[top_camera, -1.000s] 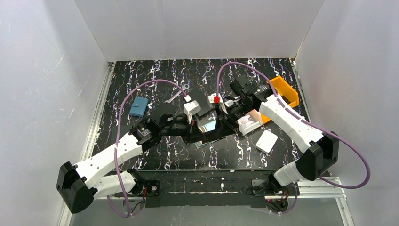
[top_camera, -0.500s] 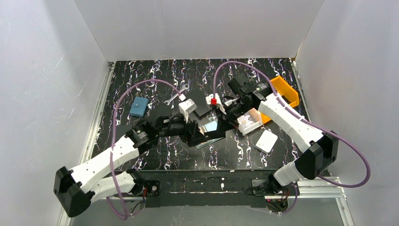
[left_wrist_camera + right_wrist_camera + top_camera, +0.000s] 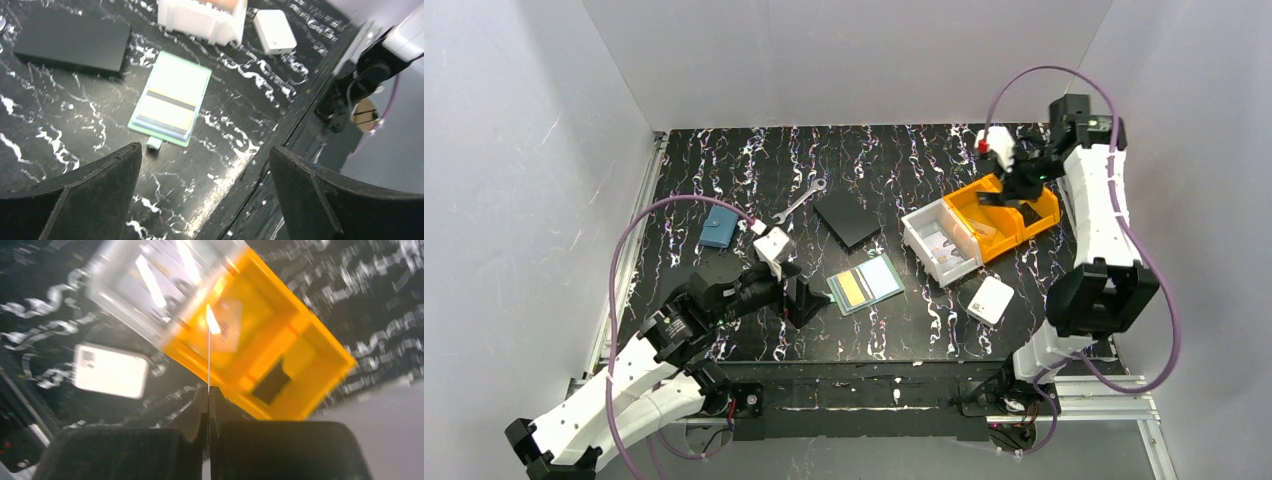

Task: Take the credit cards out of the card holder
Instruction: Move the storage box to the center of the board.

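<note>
Card holder (image 3: pixel 865 285) mid-table; plate (image 3: pixel 848 219) behind it; bin (image 3: pixel 913 232) right of it.

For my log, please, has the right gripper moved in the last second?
Yes. The right gripper left the wallet and swung far right, over the orange bin, pinching a card.

My table (image 3: pixel 724 170) is a black slab with white marble-ish veins all over, boxed in by plain white walls (image 3: pixel 844 60) on three sides. A silver metal rail (image 3: pixel 630 250) runs along its left edge. The lighting's bright and pretty even.
</note>
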